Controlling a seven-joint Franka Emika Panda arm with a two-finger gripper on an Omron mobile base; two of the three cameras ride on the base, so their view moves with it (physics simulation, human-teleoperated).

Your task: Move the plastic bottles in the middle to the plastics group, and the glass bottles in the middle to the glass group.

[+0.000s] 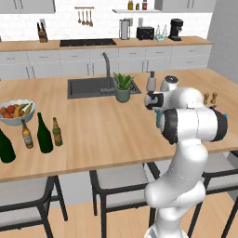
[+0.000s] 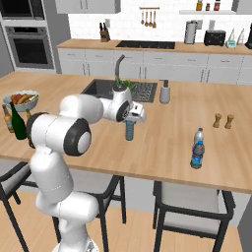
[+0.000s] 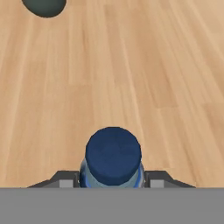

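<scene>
Nearest the hand camera, the small slim translucent blue plastic bottle (image 3: 113, 159) stands on the wooden tabletop (image 3: 131, 78) mid-island, the gripper (image 2: 130, 119) clamped just under its dark cap, probably light, slick and squeezable, so a gentle hold there seems wise.

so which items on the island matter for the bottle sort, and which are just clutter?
In play:
- slim blue bottle, gripped by the hand
- plastics pair
- green wine bottle
- amber beer bottle
- wide green bottle, brown beer bottle

Clutter:
- fruit bowl
- potted plant
- pepper mills
- soap dispenser
</scene>
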